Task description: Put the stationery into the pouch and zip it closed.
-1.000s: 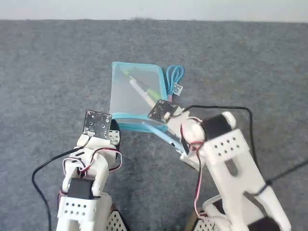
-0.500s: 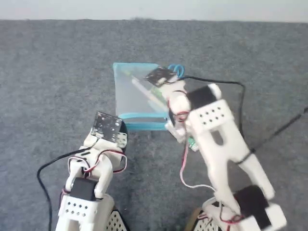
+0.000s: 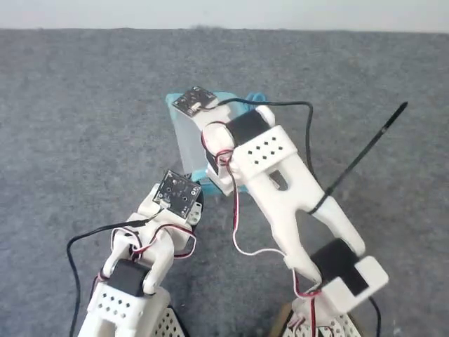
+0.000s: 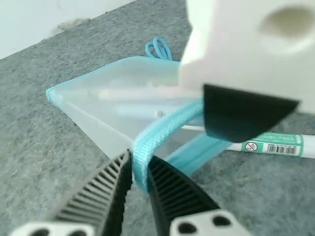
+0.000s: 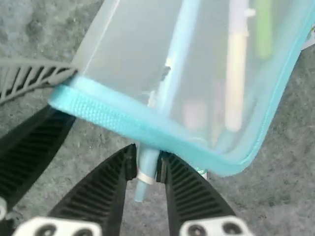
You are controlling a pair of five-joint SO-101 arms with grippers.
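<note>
The translucent pouch (image 3: 184,137) with teal edging lies on the grey carpet, and several pens (image 5: 236,73) show through its wall. My left gripper (image 4: 140,172) is shut on the teal zipper edge (image 4: 162,132) at the pouch's near corner. My right gripper (image 5: 146,164) is shut on a light blue pen (image 5: 141,184) right at that edge, with the pen's length running on inside the pouch. The right arm (image 3: 273,161) leans over the pouch and hides most of it from above. A green-labelled pen (image 4: 275,146) pokes out under that arm; I cannot tell if it is the held one.
A teal cord loop (image 4: 158,48) lies at the pouch's far corner. The left arm (image 3: 151,239) stands close beside the right one at the pouch's near edge. A black cable (image 3: 365,151) sticks out to the right. Grey carpet (image 3: 84,105) stretches around.
The right arm swung with the pen from the pouch's near right corner up and over the pouch to the left. The left arm shifted a little to the right at the pouch's near edge.
</note>
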